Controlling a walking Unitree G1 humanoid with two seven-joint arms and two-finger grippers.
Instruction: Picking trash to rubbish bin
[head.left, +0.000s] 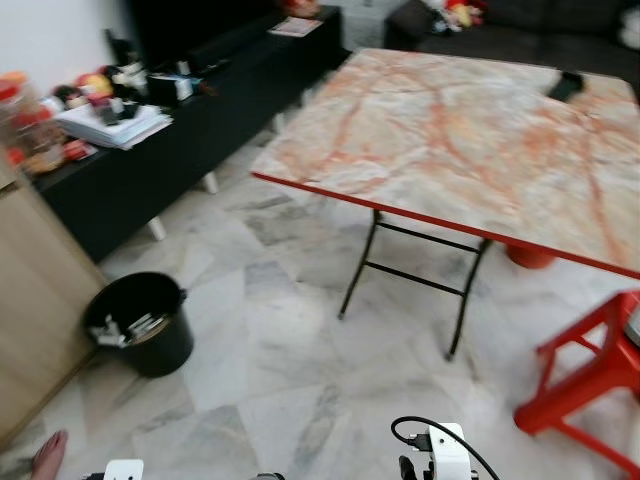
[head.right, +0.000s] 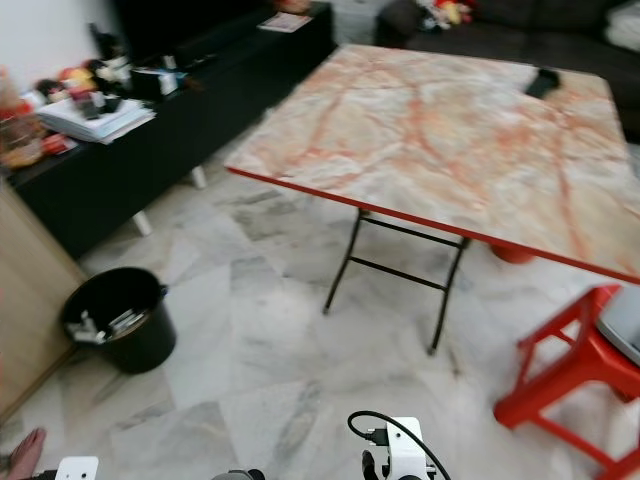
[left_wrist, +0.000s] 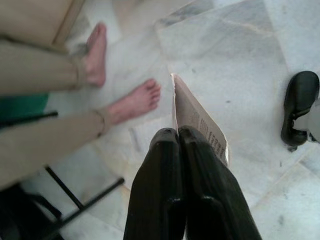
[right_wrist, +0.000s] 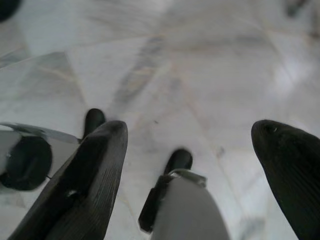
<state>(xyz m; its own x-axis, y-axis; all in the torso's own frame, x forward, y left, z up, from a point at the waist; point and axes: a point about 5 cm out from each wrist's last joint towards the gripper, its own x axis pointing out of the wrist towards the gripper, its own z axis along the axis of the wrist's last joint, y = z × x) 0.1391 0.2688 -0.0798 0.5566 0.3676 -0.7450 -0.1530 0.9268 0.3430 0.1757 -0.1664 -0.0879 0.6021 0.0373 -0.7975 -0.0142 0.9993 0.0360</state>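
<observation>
While print stays unreadable, left end effector (left_wrist: 179, 137) pinches paper scrap (left_wrist: 197, 120) — right end effector (right_wrist: 192, 145) gapes.

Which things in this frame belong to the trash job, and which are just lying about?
Part of the job:
- paper scrap, pinched in the left gripper
- black rubbish bin on the floor, already holding some trash
- right gripper, open, holding nothing

Just lying about:
- marble-top folding table
- red stool
- black sideboard with clutter
- a person's bare feet
</observation>
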